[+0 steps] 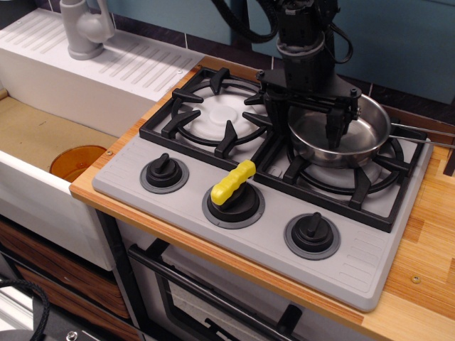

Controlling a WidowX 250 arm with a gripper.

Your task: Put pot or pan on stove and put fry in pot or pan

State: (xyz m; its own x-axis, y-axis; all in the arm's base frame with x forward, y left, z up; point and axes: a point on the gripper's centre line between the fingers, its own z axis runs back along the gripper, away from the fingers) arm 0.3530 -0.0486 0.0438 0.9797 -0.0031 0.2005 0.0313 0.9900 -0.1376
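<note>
The shiny steel pan (pixel 355 138) sits on the right burner grate of the grey toy stove (pixel 185 192), its wire handle pointing right. My gripper (pixel 306 131) is open and empty. It hangs low at the pan's left rim, with one finger (pixel 276 121) outside the rim over the gap between the burners and the other (pixel 334 128) inside the pan. The yellow crinkle-cut fry (pixel 233 182) lies across the top of the middle knob at the stove's front, well in front of and to the left of the gripper.
A left burner grate (pixel 213 114) stands bare. Black knobs sit at the front left (pixel 163 172) and front right (pixel 311 233). A white sink unit with a grey tap (pixel 85 28) lies to the left, with an orange disc (pixel 77 162) in the basin. A wooden counter (pixel 426 249) flanks the stove.
</note>
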